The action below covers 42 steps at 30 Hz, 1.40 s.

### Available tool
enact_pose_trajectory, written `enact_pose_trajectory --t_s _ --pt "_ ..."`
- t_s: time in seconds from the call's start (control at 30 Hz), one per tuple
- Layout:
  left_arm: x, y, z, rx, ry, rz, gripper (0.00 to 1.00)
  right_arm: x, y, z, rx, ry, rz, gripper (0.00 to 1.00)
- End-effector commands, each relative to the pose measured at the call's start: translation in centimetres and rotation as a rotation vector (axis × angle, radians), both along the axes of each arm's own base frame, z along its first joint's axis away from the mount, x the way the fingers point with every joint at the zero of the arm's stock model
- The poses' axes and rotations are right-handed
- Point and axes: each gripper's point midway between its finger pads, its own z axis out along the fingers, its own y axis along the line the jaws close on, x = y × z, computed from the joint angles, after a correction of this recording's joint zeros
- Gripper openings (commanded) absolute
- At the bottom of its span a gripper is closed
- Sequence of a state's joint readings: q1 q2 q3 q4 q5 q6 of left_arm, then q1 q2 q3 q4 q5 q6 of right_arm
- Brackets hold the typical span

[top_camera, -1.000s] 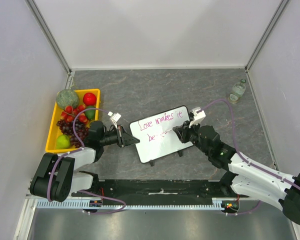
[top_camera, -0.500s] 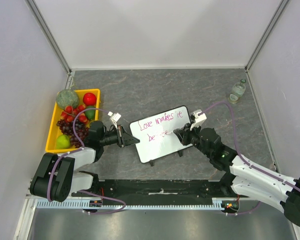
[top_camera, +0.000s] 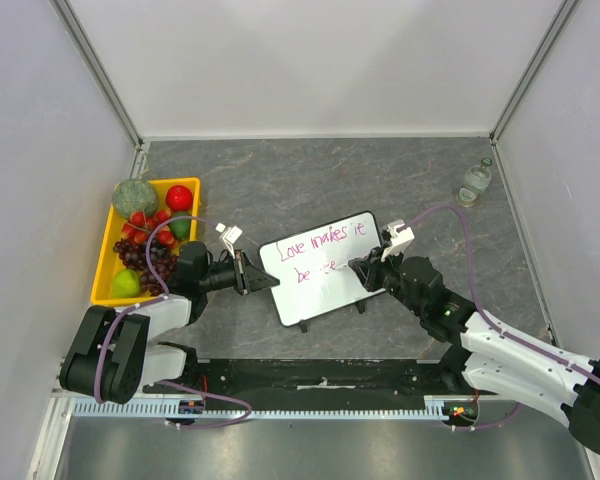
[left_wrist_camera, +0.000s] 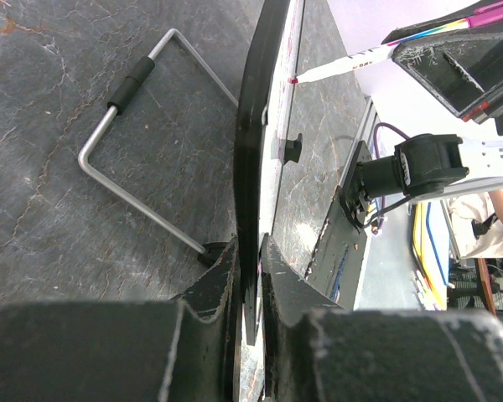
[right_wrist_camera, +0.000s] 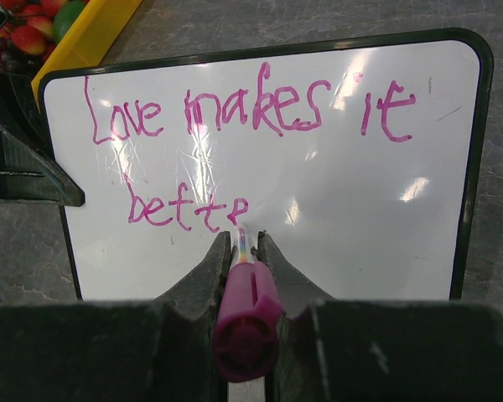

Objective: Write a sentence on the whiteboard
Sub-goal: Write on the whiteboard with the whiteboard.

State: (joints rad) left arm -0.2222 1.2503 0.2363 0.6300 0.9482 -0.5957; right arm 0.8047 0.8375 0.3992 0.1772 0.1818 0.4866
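Observation:
The whiteboard (top_camera: 332,290) stands tilted on the grey table. On it, the pink sentence (right_wrist_camera: 251,109) reads "Love makes it" with "bette" on the line below. My left gripper (top_camera: 256,281) is shut on the board's left edge, and the left wrist view shows that black edge (left_wrist_camera: 253,126) pinched between its fingers (left_wrist_camera: 222,280). My right gripper (right_wrist_camera: 245,243) is shut on a pink marker (right_wrist_camera: 247,310). The marker's tip touches the board just under the last "e". In the top view this gripper (top_camera: 358,266) sits at the board's right half.
A yellow tray (top_camera: 104,252) of fruit lies at the left, just behind my left arm. A small clear bottle (top_camera: 474,182) stands at the far right. The board's wire stand (left_wrist_camera: 142,142) rests on the table behind it. Pale walls close in on both sides.
My right gripper has shifted slightly down and to the right with the marker, and the second line of writing has grown a little. The left gripper and the board have held still.

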Motion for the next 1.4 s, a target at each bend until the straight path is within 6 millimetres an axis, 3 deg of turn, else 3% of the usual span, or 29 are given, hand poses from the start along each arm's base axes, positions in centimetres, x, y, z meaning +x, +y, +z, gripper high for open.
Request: enact_pose_trajectory --t_s 0.0,0.43,0.7,1.37 --pt "0.8 -0.1 0.5 0.006 -0.054 0.0 0.02 0.4 -1.7 -1.3 -0.084 0.013 -0.06 0.0" --pt "0.8 -0.1 0.5 0.006 -0.052 0.0 0.02 1.4 -1.4 1.5 -0.053 -0.037 -0.083 0.0" --pt "0.8 -0.1 0.5 0.005 -0.052 -0.001 0.02 1.4 -1.5 4.6 0.022 -0.103 -0.089 0.0" --pt "0.8 -0.1 0.5 0.006 -0.052 0.0 0.02 2.4 -0.5 5.2 0.042 -0.118 -0.081 0.0"
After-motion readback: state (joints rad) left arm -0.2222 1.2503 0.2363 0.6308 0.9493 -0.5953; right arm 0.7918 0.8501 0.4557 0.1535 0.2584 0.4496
